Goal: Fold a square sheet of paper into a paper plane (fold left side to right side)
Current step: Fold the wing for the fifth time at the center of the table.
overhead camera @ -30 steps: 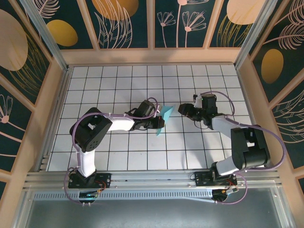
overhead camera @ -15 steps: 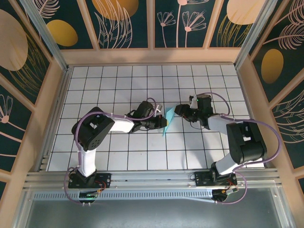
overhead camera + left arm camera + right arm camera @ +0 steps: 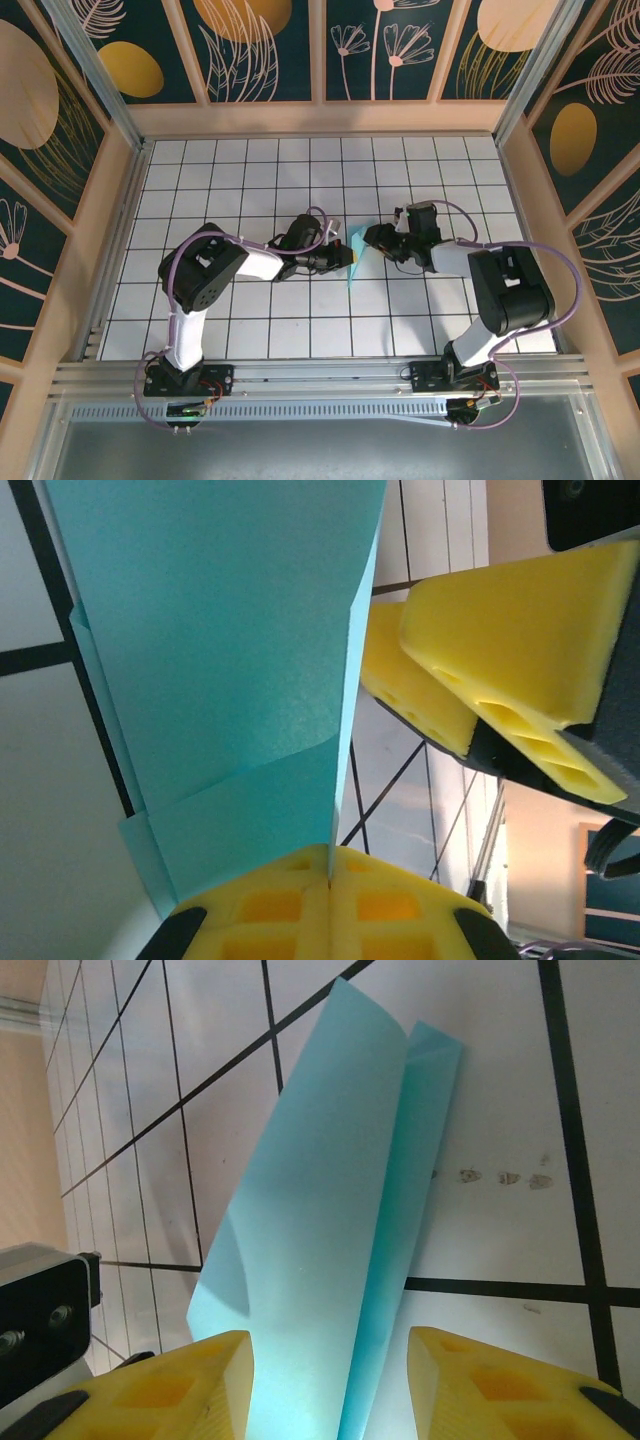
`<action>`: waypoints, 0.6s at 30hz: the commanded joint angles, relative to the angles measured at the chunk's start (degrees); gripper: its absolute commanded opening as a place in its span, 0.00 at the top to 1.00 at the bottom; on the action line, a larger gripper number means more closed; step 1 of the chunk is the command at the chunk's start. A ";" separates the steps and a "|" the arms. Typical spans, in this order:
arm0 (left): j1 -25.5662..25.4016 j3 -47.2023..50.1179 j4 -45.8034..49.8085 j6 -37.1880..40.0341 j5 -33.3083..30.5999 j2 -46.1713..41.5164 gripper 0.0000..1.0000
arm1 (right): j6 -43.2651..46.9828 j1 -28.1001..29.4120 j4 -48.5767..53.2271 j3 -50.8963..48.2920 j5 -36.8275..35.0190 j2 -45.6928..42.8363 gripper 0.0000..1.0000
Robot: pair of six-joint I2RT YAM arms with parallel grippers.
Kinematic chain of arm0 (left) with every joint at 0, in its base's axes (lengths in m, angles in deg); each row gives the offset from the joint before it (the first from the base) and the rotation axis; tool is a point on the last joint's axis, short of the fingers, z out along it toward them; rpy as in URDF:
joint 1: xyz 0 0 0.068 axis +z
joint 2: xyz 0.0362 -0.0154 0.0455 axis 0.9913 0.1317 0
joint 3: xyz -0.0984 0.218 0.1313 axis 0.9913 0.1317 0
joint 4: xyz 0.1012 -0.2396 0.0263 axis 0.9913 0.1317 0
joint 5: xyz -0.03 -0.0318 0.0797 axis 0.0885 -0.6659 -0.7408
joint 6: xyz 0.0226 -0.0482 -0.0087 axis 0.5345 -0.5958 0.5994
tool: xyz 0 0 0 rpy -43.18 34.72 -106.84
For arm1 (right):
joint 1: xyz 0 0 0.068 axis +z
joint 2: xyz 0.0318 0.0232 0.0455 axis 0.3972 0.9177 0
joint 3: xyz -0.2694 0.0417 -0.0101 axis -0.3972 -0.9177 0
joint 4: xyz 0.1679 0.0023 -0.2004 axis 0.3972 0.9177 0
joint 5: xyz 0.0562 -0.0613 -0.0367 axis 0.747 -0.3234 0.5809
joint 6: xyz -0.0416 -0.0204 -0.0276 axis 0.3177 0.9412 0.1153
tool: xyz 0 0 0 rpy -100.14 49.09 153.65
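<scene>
white tiles ruled with a dark grid cover the table (image 3: pixel 300 330). both arms are bolted at its near edge and reach in, the left arm bending rightward and the right arm leftward, so the grippers face each other about mid-table.

the left gripper (image 3: pixel 329 875) has its yellow pads (image 3: pixel 270 910) pressed together on one end of the paper (image 3: pixel 220 650), pinching it. the paper is turquoise and folded lengthwise. a second layer shows as a narrow strip along one side, and a flap crosses the sheet close to the pads. from above it reads as a slim blue sliver held on edge, just right of the left gripper and between the two grippers. whether it touches the tiles i cannot tell.

the right gripper (image 3: pixel 330 1360) meets it from the other side with its fingers (image 3: pixel 480 1380) spread. in the right wrist view the folded sheet rises in the gap between them, its crease running down toward the right-hand finger. whether either finger touches the paper i cannot tell.

beyond the grippers the tiles run on to a pale wooden rim (image 3: pixel 320 118) and dark panels (image 3: pixel 270 50) drawn with gold leaves.
</scene>
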 commanded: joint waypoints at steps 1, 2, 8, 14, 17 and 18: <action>0.43 1.02 -5.25 -3.07 1.94 1.76 1.00 | -1.29 0.93 -1.52 1.81 -1.14 1.22 0.56; 0.41 1.16 -6.06 -3.70 2.02 1.94 1.00 | -1.38 1.04 -1.42 1.98 -1.29 1.43 0.56; 0.42 2.42 -12.42 -8.19 2.87 3.27 1.00 | -1.73 1.68 -1.59 2.75 -1.76 2.77 0.56; 0.47 2.52 -13.25 -8.93 3.09 3.72 1.00 | -1.82 2.03 -1.30 3.40 -2.37 3.52 0.56; 0.46 2.53 -13.60 -9.22 3.09 3.78 1.00 | -1.74 2.23 -0.89 3.68 -2.64 3.87 0.56; 0.46 2.57 -13.65 -9.32 3.09 3.81 1.00 | -1.72 2.26 -0.82 3.82 -2.64 4.06 0.57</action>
